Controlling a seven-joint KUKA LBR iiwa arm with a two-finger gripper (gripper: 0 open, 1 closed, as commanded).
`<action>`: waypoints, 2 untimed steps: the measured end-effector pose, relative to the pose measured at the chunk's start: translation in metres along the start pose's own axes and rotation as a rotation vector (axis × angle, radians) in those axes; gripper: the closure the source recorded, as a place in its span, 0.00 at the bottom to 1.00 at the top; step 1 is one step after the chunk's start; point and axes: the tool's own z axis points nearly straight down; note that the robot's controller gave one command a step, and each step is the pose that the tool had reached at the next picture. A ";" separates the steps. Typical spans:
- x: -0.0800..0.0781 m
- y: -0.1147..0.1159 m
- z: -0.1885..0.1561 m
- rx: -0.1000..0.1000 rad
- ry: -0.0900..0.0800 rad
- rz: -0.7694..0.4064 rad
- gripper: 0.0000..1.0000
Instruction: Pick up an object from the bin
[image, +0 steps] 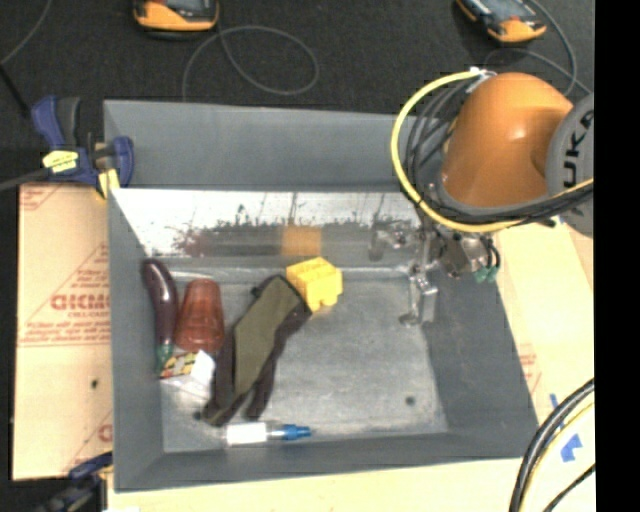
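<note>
**Gripper low over bare bin floor, nothing seen in its grasp**

The gripper (417, 305) is seen in the right half of the grey bin (370, 375), above bare metal and apart from every loose thing. Nothing is seen in its grasp, and whether it is spread or closed cannot be told from this angle. The nearest thing, a yellow block (315, 283), lies to its left near the back wall. It is touched by the upper end of an olive-brown glove (258, 350), possibly a sock. Further left, a reddish cup (200, 312) and a dark maroon object (158, 295) lie side by side. A white marker (262, 433) lies along the front wall.
</note>
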 end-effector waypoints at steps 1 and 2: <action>-0.021 0.015 0.030 -0.002 0.005 0.095 0.00; -0.037 0.036 0.084 0.002 -0.006 -0.018 0.00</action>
